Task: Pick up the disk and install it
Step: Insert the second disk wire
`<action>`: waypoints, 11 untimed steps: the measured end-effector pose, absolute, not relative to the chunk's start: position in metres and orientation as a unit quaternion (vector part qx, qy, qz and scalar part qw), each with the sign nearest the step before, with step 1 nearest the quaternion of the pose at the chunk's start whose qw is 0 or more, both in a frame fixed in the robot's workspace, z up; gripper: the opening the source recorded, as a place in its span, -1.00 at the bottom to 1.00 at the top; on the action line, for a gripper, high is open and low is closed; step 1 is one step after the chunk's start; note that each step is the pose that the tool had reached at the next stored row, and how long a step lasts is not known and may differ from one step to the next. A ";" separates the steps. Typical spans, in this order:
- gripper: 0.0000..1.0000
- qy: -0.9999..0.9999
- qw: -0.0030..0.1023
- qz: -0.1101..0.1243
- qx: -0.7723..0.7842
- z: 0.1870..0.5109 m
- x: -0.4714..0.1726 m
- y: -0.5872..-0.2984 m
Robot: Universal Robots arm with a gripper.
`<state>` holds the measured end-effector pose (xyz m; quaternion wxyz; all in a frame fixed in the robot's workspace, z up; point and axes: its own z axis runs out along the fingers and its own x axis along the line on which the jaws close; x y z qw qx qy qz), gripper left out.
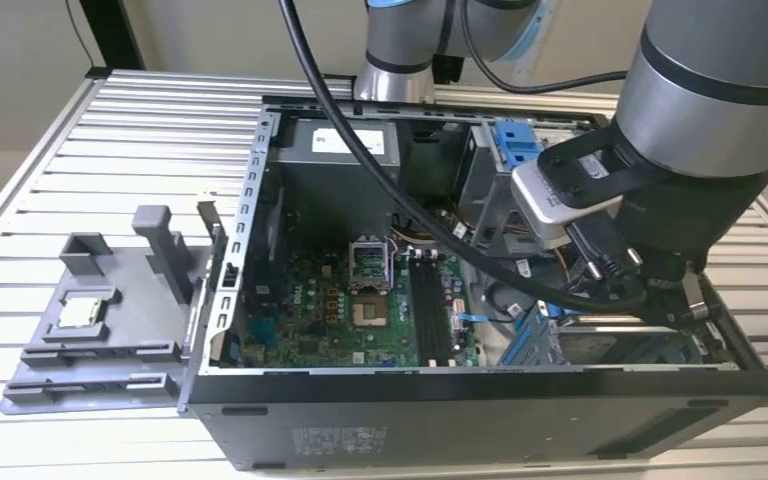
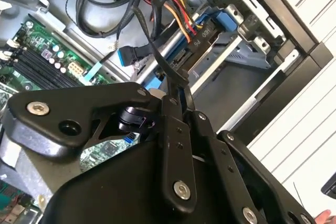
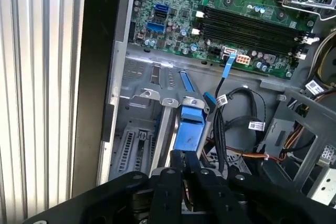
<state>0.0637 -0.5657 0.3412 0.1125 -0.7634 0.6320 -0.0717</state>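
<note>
I see my gripper (image 3: 184, 156) low in the open case's (image 1: 491, 385) drive-bay corner, hemmed by loose cables (image 3: 231, 124), the blue-framed disk (image 3: 188, 127) and bay rails (image 3: 163, 124). Over the motherboard (image 1: 357, 300) the case is open.

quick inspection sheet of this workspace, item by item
surface: slatted metal table carrying the open computer case
job's things: disk, its blue frame in the case's drive bay
clutter: grey fixture with a small silver chip
grippers: hand shut, tips at the disk's blue frame; grip unclear
cables: black arm cable crossing above the case; wire bundle beside the disk
surroundings: pale wall behind the table
</note>
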 end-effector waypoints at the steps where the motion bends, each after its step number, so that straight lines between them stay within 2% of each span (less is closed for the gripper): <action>1: -1.00 0.633 0.112 -0.072 -0.763 0.341 0.064 -0.566; 11: -1.00 0.648 0.111 -0.074 -0.750 0.337 0.068 -0.566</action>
